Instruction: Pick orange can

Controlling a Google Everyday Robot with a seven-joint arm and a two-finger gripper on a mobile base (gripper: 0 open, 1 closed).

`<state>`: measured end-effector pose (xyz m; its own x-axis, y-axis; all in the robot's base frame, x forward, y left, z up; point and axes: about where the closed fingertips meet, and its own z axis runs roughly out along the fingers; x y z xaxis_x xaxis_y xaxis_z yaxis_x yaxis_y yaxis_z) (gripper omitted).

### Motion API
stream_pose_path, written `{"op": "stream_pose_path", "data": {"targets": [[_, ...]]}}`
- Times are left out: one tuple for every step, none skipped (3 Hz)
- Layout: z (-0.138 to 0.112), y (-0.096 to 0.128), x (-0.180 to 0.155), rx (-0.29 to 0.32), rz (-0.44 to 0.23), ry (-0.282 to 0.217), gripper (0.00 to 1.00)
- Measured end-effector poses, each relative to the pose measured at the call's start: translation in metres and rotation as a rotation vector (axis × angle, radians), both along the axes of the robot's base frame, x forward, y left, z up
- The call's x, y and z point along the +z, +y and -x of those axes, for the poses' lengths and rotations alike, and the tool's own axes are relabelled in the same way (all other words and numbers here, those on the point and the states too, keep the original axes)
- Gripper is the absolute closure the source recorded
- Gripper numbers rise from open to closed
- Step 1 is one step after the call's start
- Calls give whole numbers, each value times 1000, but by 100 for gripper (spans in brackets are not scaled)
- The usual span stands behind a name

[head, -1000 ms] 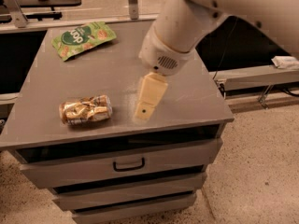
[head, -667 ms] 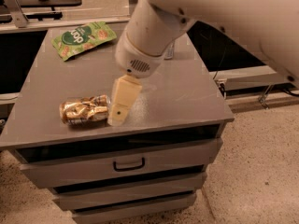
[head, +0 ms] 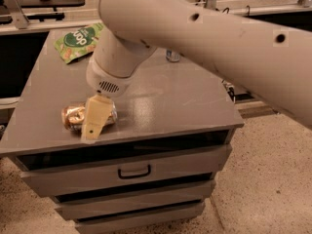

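The small shiny orange-gold metal can [head: 72, 116] lies on its side near the front left edge of the flat grey cabinet top [head: 165, 96]. The robot's cream gripper [head: 94, 125] is down right at the can & hides its middle. Can't tell if it's open or closed. A green snack bag [head: 78, 40] lies at the back left, well apart. A small silvery can [head: 172, 56] stands at the back.

The only lettering I can make out is on the green bag [head: 78, 41] at the back left of the cabinet top [head: 175, 99]: big white letters, seemingly "pop". At its front left, my gripper [head: 92, 128] sits over the orange can [head: 72, 116], whose pale markings I cannot read.
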<state>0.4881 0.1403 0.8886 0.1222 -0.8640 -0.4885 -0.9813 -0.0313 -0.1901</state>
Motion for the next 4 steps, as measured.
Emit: {"op": "stream_pose_path", "data": {"targets": [[1, 23, -20, 11, 0, 13, 0], [4, 36, -39, 28, 5, 31, 18], [2, 40, -42, 24, -2, 42, 40], [-5, 38, -30, 9, -52, 68, 64]]}}
